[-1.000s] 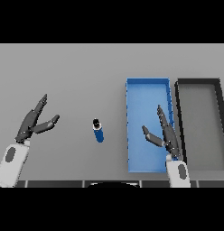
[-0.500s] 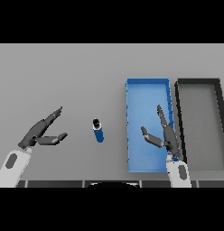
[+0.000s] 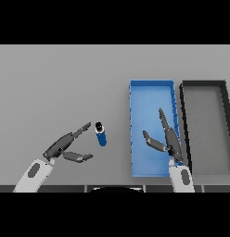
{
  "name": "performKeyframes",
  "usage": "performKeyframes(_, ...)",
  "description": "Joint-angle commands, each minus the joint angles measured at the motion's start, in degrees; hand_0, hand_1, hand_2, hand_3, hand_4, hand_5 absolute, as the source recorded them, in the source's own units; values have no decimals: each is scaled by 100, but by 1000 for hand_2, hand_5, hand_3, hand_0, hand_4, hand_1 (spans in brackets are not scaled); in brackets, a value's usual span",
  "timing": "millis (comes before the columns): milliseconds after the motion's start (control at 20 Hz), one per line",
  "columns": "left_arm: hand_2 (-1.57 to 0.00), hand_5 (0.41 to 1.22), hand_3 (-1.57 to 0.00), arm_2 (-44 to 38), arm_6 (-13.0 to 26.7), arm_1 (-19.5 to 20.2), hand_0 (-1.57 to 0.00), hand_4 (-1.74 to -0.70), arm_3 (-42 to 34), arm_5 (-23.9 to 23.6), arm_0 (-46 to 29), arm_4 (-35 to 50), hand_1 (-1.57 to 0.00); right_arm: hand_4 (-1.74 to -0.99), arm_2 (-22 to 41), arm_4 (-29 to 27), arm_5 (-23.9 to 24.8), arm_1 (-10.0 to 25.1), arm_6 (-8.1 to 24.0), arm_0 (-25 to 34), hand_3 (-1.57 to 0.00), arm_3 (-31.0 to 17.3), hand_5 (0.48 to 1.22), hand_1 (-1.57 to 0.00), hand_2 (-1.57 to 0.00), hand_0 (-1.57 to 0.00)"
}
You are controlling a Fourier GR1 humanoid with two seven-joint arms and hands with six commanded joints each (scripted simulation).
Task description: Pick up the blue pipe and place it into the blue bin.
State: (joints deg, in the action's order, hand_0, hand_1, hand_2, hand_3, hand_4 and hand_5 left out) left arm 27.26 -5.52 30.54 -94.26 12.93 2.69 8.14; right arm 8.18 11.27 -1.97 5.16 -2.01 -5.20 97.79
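The blue pipe (image 3: 101,134) is a short blue cylinder with a dark open end, standing upright on the grey table left of the blue bin (image 3: 151,90). My left hand (image 3: 66,146) is open just left of the pipe, fingers stretched toward it and thumb below, a small gap still between them. My right hand (image 3: 167,138) is open and idle above the near part of the blue bin, holding nothing.
A dark grey bin (image 3: 205,85) stands right beside the blue bin on its right. Bare grey table (image 3: 56,83) stretches to the left and far side.
My left hand has swung right and inward toward the pipe, closing most of the gap. The pipe and my right hand have stayed put.
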Motion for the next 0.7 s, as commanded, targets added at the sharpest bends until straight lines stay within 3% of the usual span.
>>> performKeyframes(0, 1, 463, 1, 8, 83, -82, 1, -1189, 152, -4, 89, -18, 1, -1228, -9, -42, -24, 15, -24, -57, 1, 83, 621, 1, 1, 1)
performKeyframes(350, 1, 469, 1, 172, 163, -869, 1, -1186, 1035, 88, 603, -43, 1, -1212, -9, 33, 48, -2, 87, -68, 1, 101, 610, 1, 1, 1)
performKeyframes(550, 1, 462, 1, 334, 63, -1200, 1, -1131, 1558, -8, 989, -453, 1, -1201, 27, 15, 20, -20, -7, -209, 1, 184, 605, 1, 1, 1)
performKeyframes(650, 1, 495, 1, 328, -32, -1422, 1, -1171, 1668, 105, 1049, -269, 1, -1204, -56, -35, 16, 32, 71, -146, 1, 144, 607, 1, 1, 1)
